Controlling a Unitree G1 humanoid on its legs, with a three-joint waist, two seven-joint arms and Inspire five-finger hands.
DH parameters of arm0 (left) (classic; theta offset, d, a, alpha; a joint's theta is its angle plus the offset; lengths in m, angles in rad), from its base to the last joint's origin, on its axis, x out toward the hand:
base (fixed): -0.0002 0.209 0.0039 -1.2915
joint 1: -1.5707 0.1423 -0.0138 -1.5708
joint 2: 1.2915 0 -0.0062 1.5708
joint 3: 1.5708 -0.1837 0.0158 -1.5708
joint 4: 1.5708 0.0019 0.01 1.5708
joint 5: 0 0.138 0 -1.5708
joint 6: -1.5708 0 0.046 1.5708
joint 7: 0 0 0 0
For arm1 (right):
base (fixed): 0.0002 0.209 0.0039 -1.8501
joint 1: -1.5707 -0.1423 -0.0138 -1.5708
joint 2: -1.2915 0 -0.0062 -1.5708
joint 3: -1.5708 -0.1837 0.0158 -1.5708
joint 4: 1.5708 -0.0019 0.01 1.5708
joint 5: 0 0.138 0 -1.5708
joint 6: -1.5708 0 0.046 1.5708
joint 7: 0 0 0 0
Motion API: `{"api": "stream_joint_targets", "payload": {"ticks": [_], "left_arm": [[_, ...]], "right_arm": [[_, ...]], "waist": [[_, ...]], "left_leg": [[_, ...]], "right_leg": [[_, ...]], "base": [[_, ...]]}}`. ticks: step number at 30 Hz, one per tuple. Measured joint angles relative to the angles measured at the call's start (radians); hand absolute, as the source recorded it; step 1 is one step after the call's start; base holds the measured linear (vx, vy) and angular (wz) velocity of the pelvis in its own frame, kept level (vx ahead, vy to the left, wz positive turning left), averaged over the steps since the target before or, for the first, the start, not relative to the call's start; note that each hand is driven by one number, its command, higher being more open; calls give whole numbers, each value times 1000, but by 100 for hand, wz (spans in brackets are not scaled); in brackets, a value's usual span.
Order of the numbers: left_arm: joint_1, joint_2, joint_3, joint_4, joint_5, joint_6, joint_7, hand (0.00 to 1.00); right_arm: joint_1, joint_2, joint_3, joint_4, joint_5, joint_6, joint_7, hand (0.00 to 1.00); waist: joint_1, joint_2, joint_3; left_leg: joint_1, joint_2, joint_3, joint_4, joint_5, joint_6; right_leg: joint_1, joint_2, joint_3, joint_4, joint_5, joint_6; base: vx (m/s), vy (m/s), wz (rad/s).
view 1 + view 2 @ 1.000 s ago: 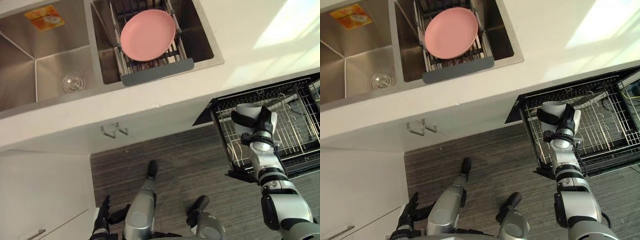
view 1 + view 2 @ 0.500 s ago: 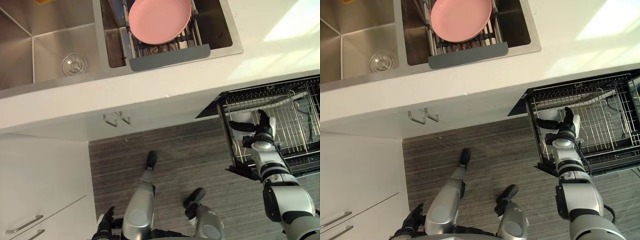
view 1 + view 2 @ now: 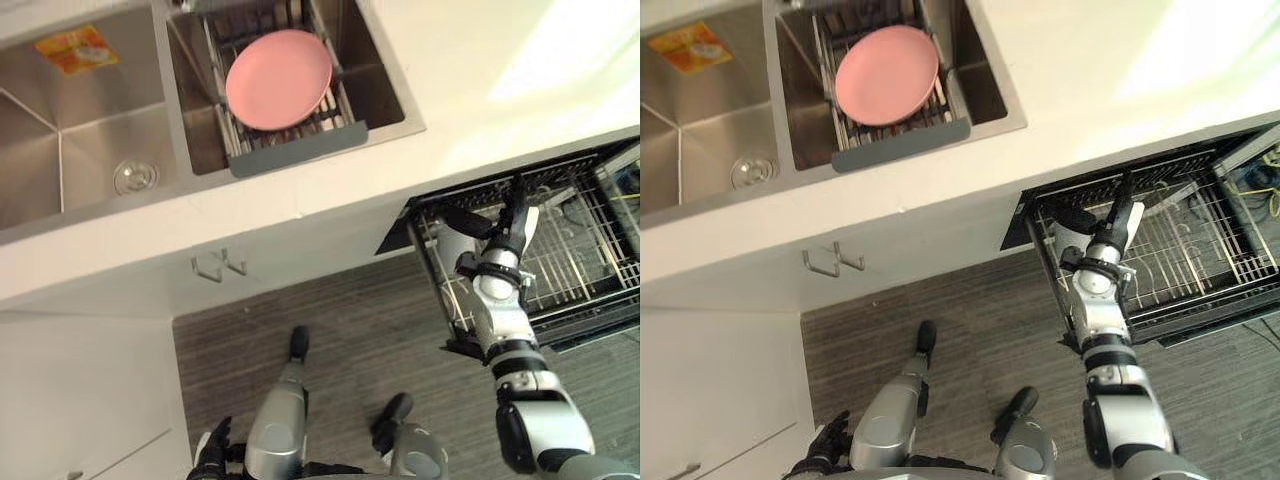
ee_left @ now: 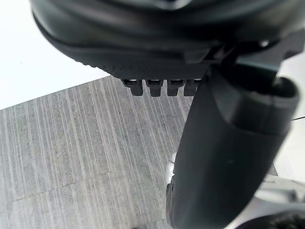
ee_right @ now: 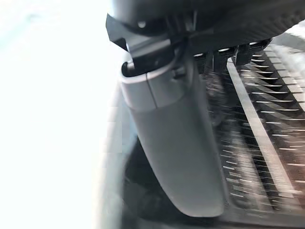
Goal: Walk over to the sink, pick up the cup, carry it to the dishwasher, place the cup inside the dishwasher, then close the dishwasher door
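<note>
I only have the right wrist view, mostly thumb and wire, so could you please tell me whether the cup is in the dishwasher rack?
Observer: Yes, the pale grey cup sits in the silvery wire dishwasher rack, at its end nearest the steel sink.
Operator: Is the right robot hand gripping it?
Observer: No, the right robot hand is open, fingers straight, not curled round the cup.
Operator: And the left one?
Observer: The left robot hand hangs open, low above the striped grey floor.

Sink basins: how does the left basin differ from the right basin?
The left basin shows its bare bottom and drain; the right basin is spanned by a rack bearing a pink plate. The left basin has an orange label at its far side; the right basin's walls are plain. Both are steel.
</note>
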Motion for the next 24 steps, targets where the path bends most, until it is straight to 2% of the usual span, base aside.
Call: {"api": "stream_joint_targets", "payload": {"ticks": [4,9,13,16,17,18,19,21,22,24], "left_arm": [[52,-21,41,13,-15,14,44,100],[97,-46,66,27,-26,13,98,100],[121,-54,68,27,-63,17,119,100],[137,-70,120,26,-63,23,117,100],[140,-74,133,27,-63,28,115,100],[141,-77,142,31,-63,36,116,100],[141,-77,142,35,-63,38,116,100],[147,-87,144,38,-63,47,112,100],[149,-92,145,38,-63,48,109,100],[157,-102,152,37,-66,48,100,100]], "right_arm": [[138,86,1,-237,-11,-2,-19,100],[189,104,-43,-446,18,-23,-53,100],[229,103,-89,-572,42,-28,-34,100],[262,104,-96,-635,42,-34,22,100],[282,103,-96,-664,74,-48,67,100],[300,103,-96,-689,117,-67,112,100],[305,101,-96,-699,142,-78,136,100],[309,80,-85,-708,231,-115,228,100],[310,73,-77,-708,251,-117,247,100],[314,71,-46,-706,293,-117,299,100]], "waist": [[-23,-8,-72],[-45,-5,-142],[-67,-4,-162],[-89,-1,-166],[-96,2,-171],[-110,5,-179],[-118,7,-181],[-131,24,-195],[-132,29,-199],[-126,41,-209]], "left_leg": [[42,26,14,0,-13,-13],[60,83,52,0,-19,-34],[66,110,60,0,-16,-42],[71,113,78,1,-23,-34],[71,119,125,2,-29,-26],[70,134,228,3,-36,-11],[69,141,281,5,-38,-2],[60,157,427,20,-25,36],[57,156,445,23,-14,47],[57,143,456,22,12,41]], "right_leg": [[50,34,8,-46,9,-6],[48,89,55,-72,25,-33],[48,113,65,-72,25,-46],[56,115,65,-71,26,-47],[63,111,52,-74,28,-44],[75,103,26,-83,32,-38],[83,97,7,-86,35,-34],[108,74,-62,-87,33,-21],[116,68,-78,-86,32,-15],[135,53,-111,-85,27,1]], "base": [[-18,-77,-13],[-59,-70,-26],[-74,-58,-14],[-53,-14,-1],[-38,7,31],[-23,12,48],[11,21,79],[46,58,91],[57,96,79],[47,83,49]]}}
